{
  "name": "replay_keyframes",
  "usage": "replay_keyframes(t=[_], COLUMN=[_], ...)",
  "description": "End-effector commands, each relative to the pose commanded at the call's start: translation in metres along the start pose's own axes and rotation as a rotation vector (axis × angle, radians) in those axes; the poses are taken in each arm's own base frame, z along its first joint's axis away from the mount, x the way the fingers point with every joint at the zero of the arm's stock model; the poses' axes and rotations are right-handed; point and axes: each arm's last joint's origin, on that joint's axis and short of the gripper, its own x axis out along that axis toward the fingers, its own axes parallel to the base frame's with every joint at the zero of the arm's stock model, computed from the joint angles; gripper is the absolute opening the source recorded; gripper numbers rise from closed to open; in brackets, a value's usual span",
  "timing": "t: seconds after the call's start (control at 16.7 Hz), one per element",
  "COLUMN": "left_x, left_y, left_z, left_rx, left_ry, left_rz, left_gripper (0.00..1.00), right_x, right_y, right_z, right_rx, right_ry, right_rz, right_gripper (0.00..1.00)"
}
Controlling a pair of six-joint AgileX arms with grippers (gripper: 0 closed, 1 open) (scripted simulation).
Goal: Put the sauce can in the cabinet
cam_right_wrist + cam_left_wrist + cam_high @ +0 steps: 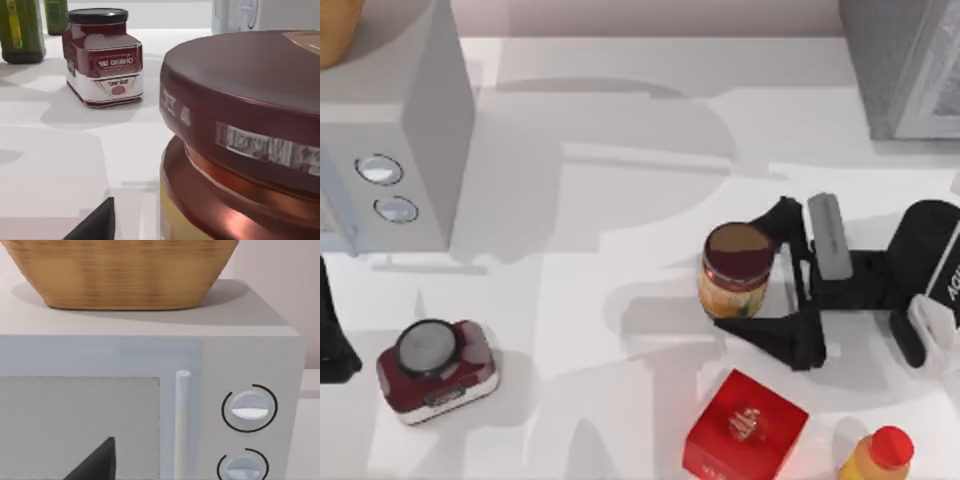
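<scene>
My right hand (752, 271) reaches in from the right side of the white surface (580, 300), its two dark fingers (775, 335) spread apart on either side of the sauce can (735, 268). The can stands upright on the surface right of centre, maroon-brown lid up, orange-yellow label showing below it. One finger runs past the can's far side, the other past its near side; the can sits between them at their tips. Whether the fingers press on its wall, I cannot tell from above, though the jaws stand wide rather than closed.

From my right wrist the sauce can (240, 135) looms very close, its broad maroon lid over a coppery shoulder and a strip of yellow label, with one dark fingertip (95, 225) low beside it. Farther off on the surface stands a squat maroon-and-white jar (104, 57) with a black lid, and beyond it two dark green bottles (20, 27).

The cabinet (905, 65), dark gray with a paler framed front, stands at the far right corner, well apart from the can. A red box (745, 425) lies near the front edge just below my hand, with a yellow bottle (878, 458), red-capped, beside it. The maroon jar (435, 368) sits at the front left.

My left arm (332, 330) rests at the left edge, its wrist camera facing a pale gray microwave (150, 405) with two round silver knobs (249, 409) and a woven basket (125, 270) on top.
</scene>
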Motion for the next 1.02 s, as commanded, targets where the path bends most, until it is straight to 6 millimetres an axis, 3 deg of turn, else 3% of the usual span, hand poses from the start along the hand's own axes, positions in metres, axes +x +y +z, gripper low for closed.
replay_keyframes(t=[0.12, 0.36, 1.02], left_x=[0.0000, 0.0000, 0.0000], left_y=[0.0000, 0.0000, 0.0000], left_z=[0.0000, 0.0000, 0.0000], left_rx=[0.000, 0.000, 0.000], left_ry=[0.000, 0.000, 0.000], left_rz=[0.000, 0.000, 0.000], left_gripper=[1.00, 1.00, 1.00], right_x=[0.0112, 0.0126, 0.0126], right_y=[0.0012, 0.0014, 0.0014], right_z=[0.0013, 0.0014, 0.0014], right_rx=[0.000, 0.000, 0.000], right_ry=[0.001, 0.001, 0.001], right_rz=[0.000, 0.000, 0.000], right_gripper=[1.00, 1.00, 0.17])
